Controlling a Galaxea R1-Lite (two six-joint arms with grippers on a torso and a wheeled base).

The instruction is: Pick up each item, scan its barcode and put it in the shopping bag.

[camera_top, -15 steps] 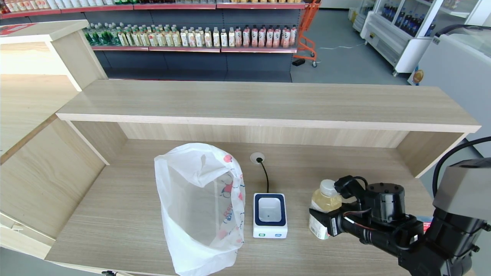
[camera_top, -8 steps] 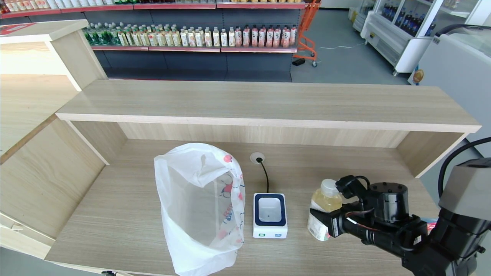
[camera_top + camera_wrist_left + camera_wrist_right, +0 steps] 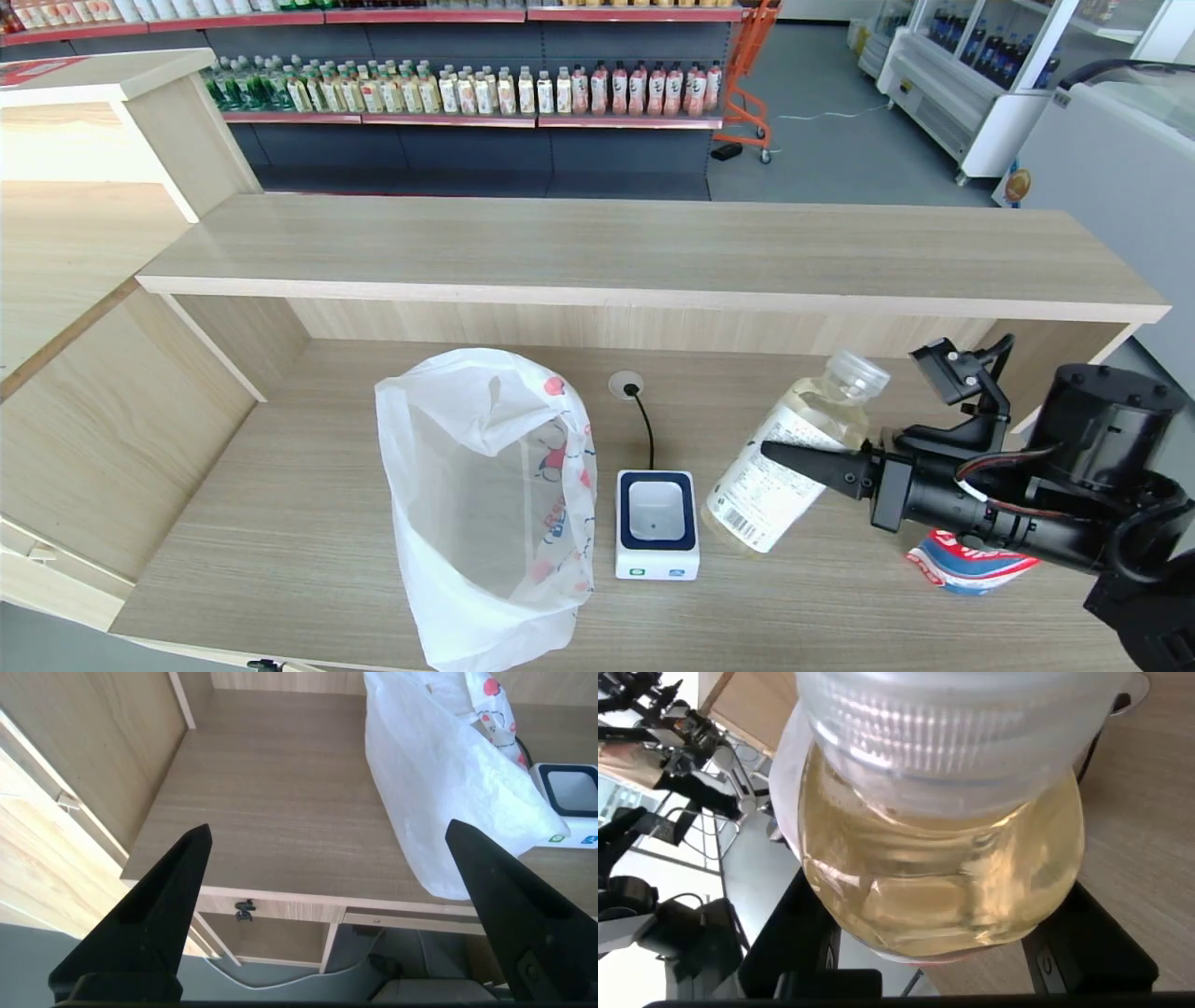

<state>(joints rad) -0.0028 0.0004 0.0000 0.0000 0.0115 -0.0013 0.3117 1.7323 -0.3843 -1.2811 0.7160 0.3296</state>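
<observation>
While I watch the head view, the right gripper sits at the lower right of the frame, closed on a clear bottle of yellowish drink. The bottle is tilted, with its pale cap toward the upper right and its base just beside the white barcode scanner at lower centre. The label's barcode faces up. Left of the scanner stands the white shopping bag, mouth open, on the wooden counter. A red and blue packet lies under the right arm.

From the right wrist view I get the grip itself: black fingers press both sides of the bottle, and the ribbed cap is nearest the lens.

The left wrist view gives me the left gripper, spread wide with nothing between its fingers, off the counter's near edge.
</observation>
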